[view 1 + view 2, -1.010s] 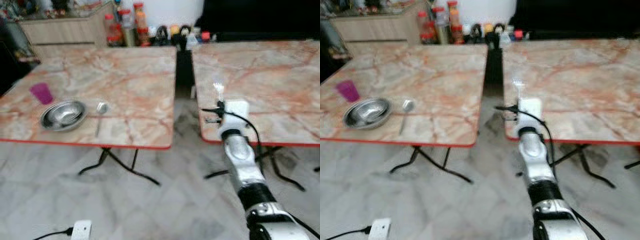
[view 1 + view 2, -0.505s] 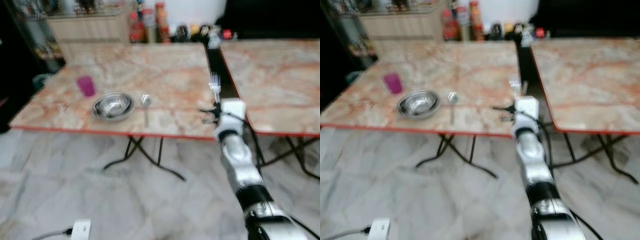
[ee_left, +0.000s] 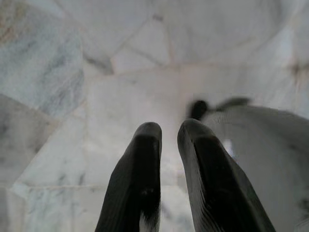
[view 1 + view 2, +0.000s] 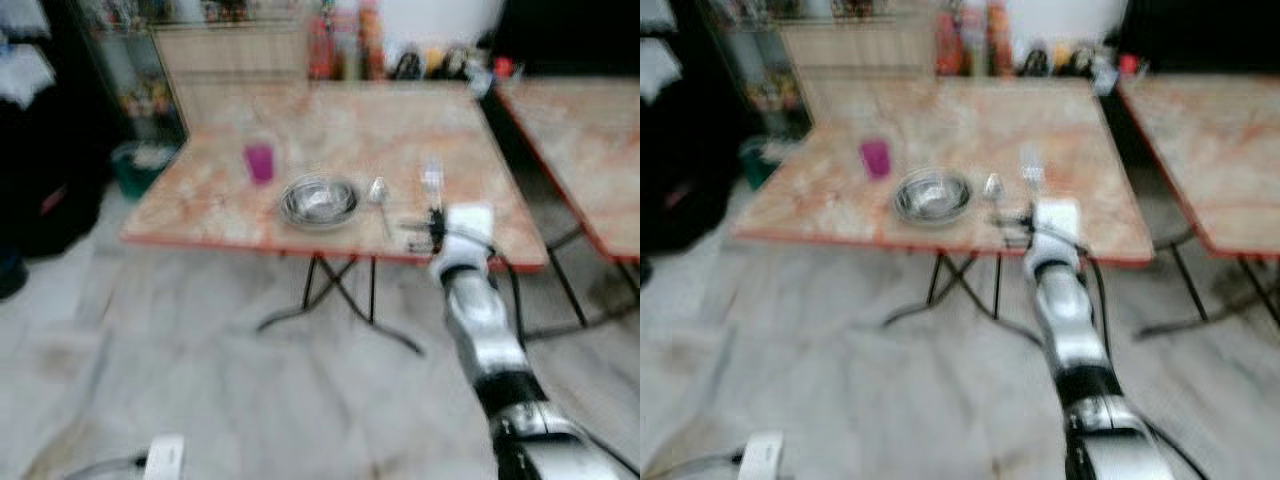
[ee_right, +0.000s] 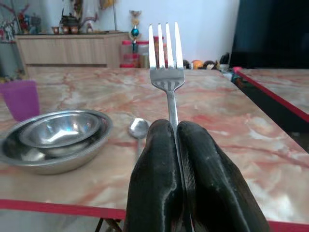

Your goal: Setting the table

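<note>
the right gripper [image 5: 176, 145] has its two black fingers pressed together on the handle of a fork [image 5: 166, 63], tines pointing up. in the eye views, which are blurred, the arm reaches forward and the gripper sits at the near, red-trimmed edge of the marble table [image 4: 330, 130], toward its right end.

on the table, a steel bowl [image 4: 319, 201] lies at 10 o'clock from the gripper, close to the near edge. a spoon [image 4: 378, 194] lies just beside the bowl at its 3 o'clock, between bowl and fork. a purple cup [image 4: 259, 161] stands at the bowl's 10 o'clock, apart from it.

bare tabletop lies right of the spoon up to the right-hand edge. a second table [image 4: 580, 140] stands at 2 o'clock, with a dark gap between the two. open pale floor [image 4: 200, 380] lies before the table's near edge.

the left gripper [image 3: 166, 137] points down at the floor tiles, fingers nearly together and holding nothing.
</note>
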Robot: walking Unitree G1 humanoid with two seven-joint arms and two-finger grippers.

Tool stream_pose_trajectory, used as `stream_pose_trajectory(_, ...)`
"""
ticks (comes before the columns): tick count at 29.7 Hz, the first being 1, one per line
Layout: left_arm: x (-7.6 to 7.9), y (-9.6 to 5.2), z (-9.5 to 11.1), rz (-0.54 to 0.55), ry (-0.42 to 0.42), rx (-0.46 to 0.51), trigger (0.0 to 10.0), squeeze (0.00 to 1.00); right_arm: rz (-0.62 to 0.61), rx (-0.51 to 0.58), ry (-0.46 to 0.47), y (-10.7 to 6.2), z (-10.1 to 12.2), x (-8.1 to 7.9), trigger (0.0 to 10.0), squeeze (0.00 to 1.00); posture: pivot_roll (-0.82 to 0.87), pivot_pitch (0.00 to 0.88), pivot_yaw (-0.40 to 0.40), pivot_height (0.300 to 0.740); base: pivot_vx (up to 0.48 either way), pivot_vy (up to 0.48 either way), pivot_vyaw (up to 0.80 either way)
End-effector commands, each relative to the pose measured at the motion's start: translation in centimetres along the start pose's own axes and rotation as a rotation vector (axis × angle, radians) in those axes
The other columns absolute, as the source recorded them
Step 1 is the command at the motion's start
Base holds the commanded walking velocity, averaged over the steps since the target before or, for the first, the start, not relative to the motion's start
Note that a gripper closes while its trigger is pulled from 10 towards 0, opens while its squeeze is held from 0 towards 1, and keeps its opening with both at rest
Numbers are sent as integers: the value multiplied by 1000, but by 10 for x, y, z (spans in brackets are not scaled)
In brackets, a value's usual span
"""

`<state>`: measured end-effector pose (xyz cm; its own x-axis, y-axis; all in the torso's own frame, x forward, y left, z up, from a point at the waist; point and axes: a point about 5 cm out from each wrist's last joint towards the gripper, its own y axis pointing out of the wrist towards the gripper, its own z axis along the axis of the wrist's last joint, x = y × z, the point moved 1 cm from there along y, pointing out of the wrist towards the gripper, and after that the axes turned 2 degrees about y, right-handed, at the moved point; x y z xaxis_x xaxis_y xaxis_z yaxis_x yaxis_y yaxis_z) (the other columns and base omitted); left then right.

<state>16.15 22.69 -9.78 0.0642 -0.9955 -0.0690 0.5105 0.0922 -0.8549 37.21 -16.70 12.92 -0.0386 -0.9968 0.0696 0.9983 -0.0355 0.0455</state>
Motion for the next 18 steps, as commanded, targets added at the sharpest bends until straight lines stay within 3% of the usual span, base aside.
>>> stream_pose_trajectory(1,-8,-1,3,20,4,11,10000,0,18,32,11,4,10,-9,10000,0,14,0,17,740,0,0,0)
stream_pose_trajectory(18,-7,-1,3,17,-10,21,10000,0,10,26,20,3,7,-7,10000,0,19,0,18,740,0,0,0)
